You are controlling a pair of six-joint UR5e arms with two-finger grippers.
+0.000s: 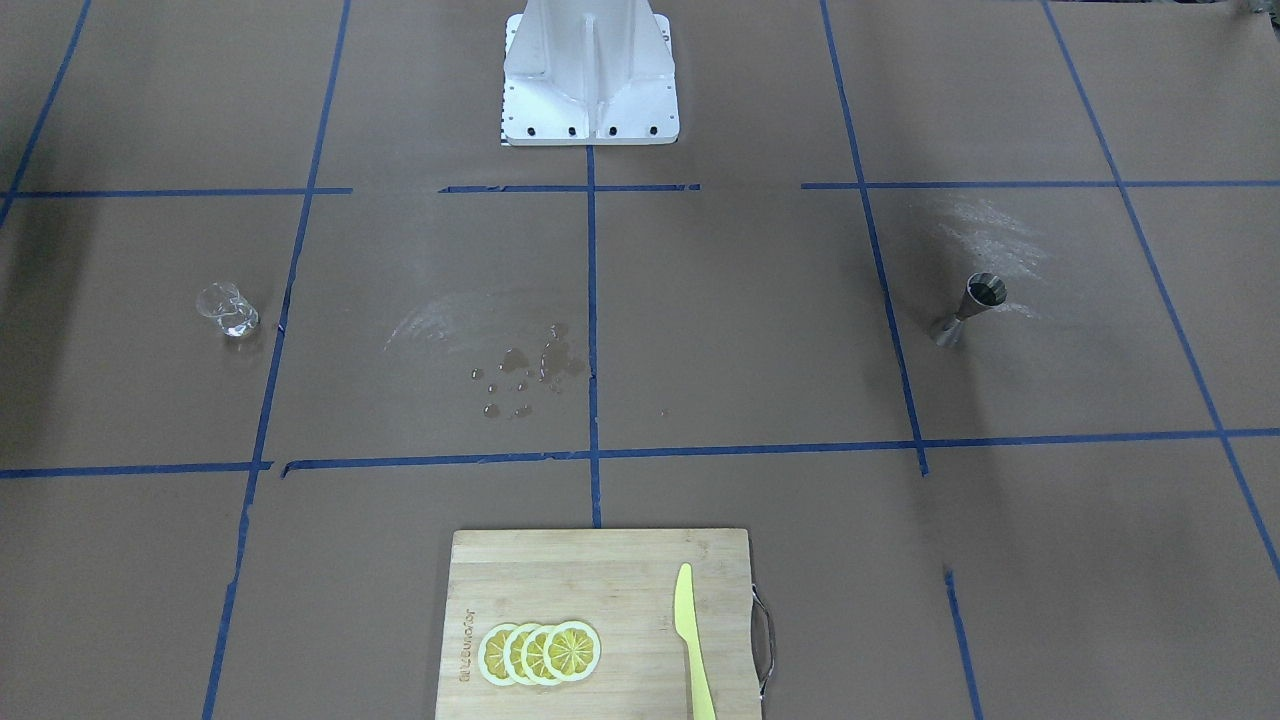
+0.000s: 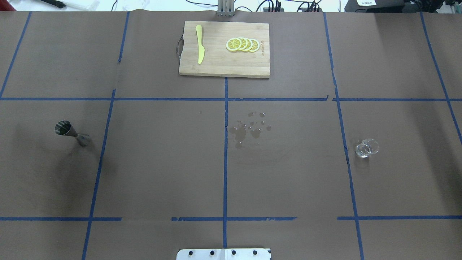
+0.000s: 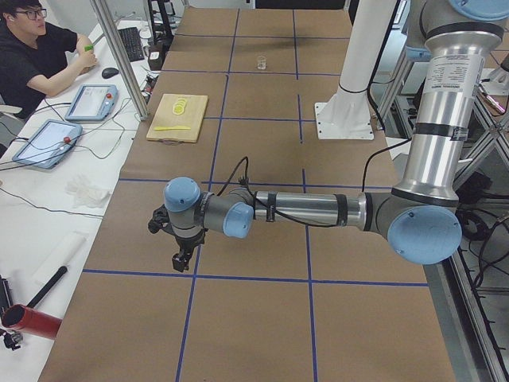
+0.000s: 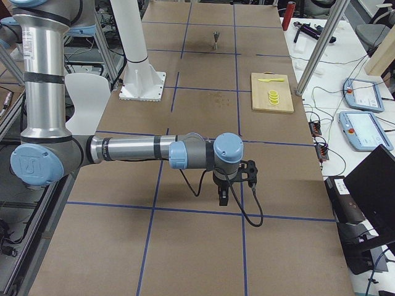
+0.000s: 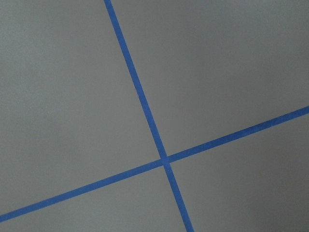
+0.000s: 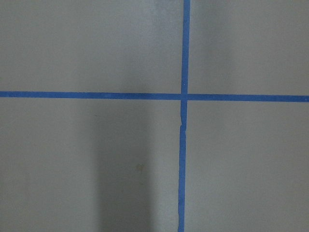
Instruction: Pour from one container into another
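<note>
While glass cup (image 1: pixel 228 310) curves, jigger (image 1: pixel 966 313) narrows.

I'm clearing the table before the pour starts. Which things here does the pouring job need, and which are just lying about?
Needed for the pour:
- glass cup
- metal jigger

Just lying about:
- cutting board
- yellow knife on the board
- lemon slices on the board
- spilled drops mid-table

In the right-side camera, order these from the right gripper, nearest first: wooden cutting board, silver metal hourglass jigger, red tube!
1. Wooden cutting board, at the table's operators' edge.
2. Silver metal hourglass jigger, far down the middle.
3. Red tube, beyond the far corner.
</note>
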